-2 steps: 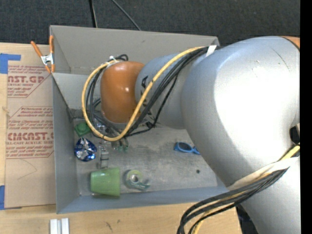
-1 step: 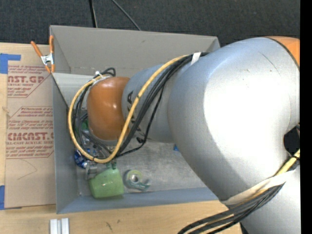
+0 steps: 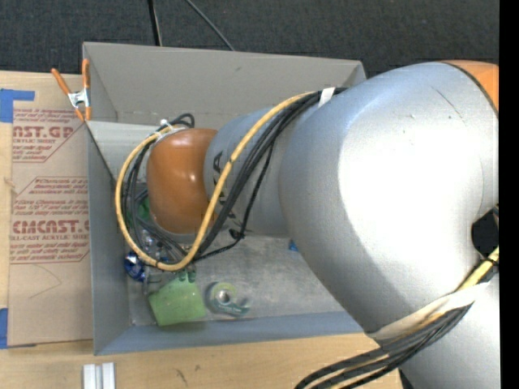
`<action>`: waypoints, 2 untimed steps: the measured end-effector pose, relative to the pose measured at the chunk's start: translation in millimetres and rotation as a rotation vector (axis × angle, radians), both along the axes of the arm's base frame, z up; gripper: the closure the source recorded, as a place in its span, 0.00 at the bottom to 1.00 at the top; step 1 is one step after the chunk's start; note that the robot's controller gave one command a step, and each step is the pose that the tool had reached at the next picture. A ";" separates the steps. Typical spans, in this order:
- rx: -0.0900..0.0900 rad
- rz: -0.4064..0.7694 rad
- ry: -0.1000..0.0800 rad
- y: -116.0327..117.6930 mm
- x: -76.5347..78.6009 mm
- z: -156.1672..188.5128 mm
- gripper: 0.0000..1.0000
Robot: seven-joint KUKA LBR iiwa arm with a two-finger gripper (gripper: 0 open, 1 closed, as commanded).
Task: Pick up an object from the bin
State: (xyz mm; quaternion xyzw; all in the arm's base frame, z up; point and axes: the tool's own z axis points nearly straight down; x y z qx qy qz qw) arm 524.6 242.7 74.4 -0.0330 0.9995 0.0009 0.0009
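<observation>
Nearest us, in the near-left corner of the grey metal bin [image 3: 243,332], we see a pale green, flat, soft-looking block [image 3: 177,305]. A small grey metal ring-shaped piece [image 3: 220,297] lies just beside it. Farther in, a small blue object [image 3: 134,267] sits against the left wall. Just beyond it hangs the gripper [image 3: 156,240], under the arm's orange-brown wrist cover [image 3: 180,181]. We cannot tell how far open it is or whether it holds anything.

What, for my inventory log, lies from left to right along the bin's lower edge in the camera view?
small blue thing → light green block → round grey metal piece
</observation>
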 end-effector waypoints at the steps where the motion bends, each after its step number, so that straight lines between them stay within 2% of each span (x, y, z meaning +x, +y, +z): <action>1: 0.002 0.004 -0.009 -22.0 47.0 152.6 1.00; 2: 0.003 0.078 -0.008 2.3 -5.1 233.4 1.00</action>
